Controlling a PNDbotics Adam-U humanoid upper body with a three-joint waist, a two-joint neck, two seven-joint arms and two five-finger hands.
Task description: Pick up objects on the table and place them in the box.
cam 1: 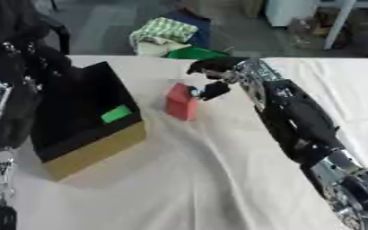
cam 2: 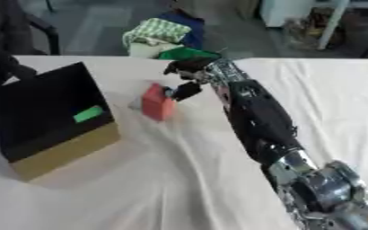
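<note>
Standing upright, long axis vertical, the red block (cam 1: pixel 181 102) is touched by the right thumb (cam 1: pixel 212 78).

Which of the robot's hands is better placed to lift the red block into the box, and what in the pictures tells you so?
The right hand. It reaches across the table and its thumb is already at the red block. The left arm shows only at the view's left edge, behind the box, away from the block.
</note>
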